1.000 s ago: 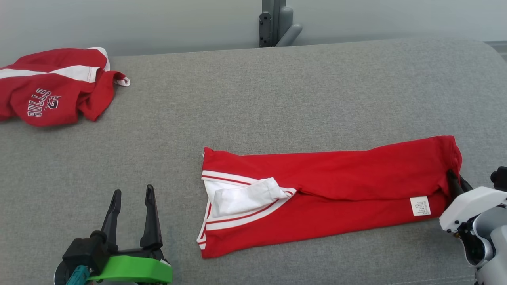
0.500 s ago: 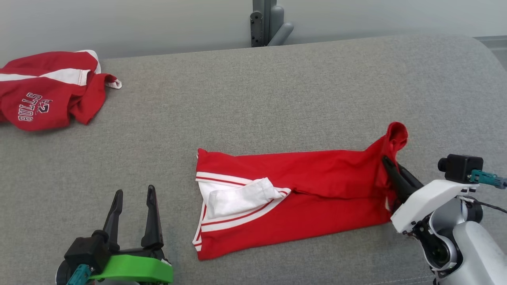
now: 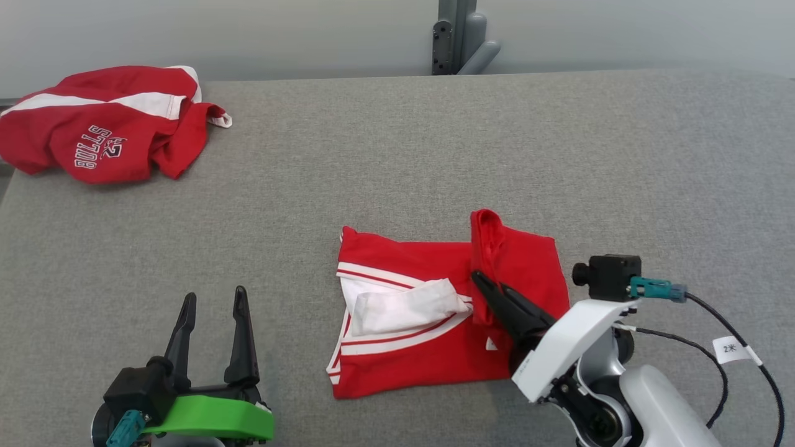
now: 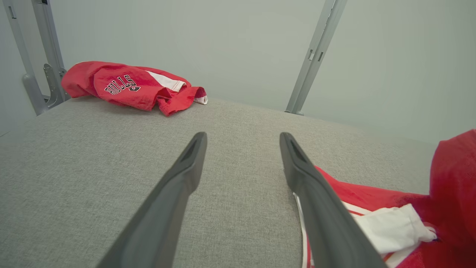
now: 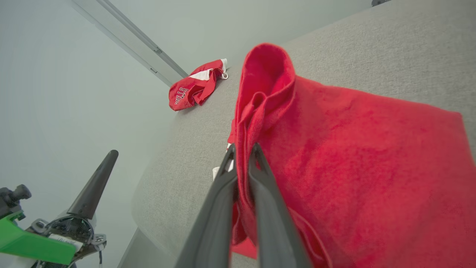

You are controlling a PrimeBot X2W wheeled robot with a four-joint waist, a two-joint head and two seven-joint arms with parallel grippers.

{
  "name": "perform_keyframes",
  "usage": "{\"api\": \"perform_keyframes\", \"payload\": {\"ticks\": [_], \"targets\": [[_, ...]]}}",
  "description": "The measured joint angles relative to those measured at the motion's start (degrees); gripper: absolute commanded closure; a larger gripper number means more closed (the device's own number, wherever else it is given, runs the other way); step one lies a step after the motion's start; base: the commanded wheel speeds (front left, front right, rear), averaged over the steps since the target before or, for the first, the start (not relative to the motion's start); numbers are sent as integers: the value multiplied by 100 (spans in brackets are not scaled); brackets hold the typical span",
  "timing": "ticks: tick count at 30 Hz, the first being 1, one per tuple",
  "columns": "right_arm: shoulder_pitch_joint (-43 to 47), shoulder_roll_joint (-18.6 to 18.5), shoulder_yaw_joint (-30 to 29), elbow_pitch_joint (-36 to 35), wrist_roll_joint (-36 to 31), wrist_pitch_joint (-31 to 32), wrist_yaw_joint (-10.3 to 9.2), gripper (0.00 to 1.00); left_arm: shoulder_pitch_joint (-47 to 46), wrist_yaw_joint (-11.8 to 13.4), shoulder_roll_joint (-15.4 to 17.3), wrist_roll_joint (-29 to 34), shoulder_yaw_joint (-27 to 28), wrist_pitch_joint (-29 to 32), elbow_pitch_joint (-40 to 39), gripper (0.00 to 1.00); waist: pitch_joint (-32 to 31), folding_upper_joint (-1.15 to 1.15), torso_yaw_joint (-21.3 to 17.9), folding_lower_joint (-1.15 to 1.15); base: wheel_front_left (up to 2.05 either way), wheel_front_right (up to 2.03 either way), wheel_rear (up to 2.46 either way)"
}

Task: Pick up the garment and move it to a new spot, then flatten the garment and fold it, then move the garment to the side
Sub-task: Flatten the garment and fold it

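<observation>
Garment, red with white bands, lies just right of the middle of the grey table, toward its near edge. Its lower right corner is hidden behind the right arm in the head view. The left wrist view cuts it off at the frame's right edge.

At the far left a second red jersey sits crumpled by the table's far edge, well apart, with its lettering tilted in the head view. The left gripper rests low over bare table, its two smooth dark tapered fingers spread wide and holding nothing.

The table covering is a coarse woven cloth. The garment's left end lies flat, showing a white sleeve and thin red-and-white trim. Its right end is soft knit, doubled over toward the middle and rising in a rolled ridge.

The right gripper is clamped on that ridge, the fabric pinched between its fingers. A small white tag beside them is too small to read. A black cable trails off to the right.
</observation>
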Motion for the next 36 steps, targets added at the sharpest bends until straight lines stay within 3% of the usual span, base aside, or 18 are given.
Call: {"api": "perform_keyframes", "payload": {"ticks": [9, 22, 23, 24, 25, 36], "targets": [[-489, 326, 777, 777, 393, -447, -1, 100, -43, -54, -55, 36, -23, 1, 45, 0, 3, 0, 344, 0, 0, 0, 0], [-1284, 370, 1614, 2398, 913, -1191, -1, 100, -99, -127, -109, 100, -21, 0, 148, 0, 30, 0, 716, 0, 0, 0, 0], [-1343, 368, 1686, 2521, 923, -1234, -1, 78, -100, -135, -112, 101, -13, 1, 158, 0, 31, 0, 728, 0, 0, 0, 0], [-1388, 374, 1744, 2614, 990, -1306, -1, 49, -101, -142, -114, 101, -7, 1, 168, 0, 30, 0, 736, 0, 0, 0, 0], [-1437, 376, 1798, 2714, 1062, -1373, -1, 3, -102, -144, -119, 101, -3, 0, 178, 0, 27, 0, 740, 0, 0, 0, 0], [-1886, 375, 2453, 3159, 1600, -1976, -1, 0, -95, -147, -152, 159, -19, 0, 189, 0, -36, 0, 687, 0, 0, 0, 0]]}}
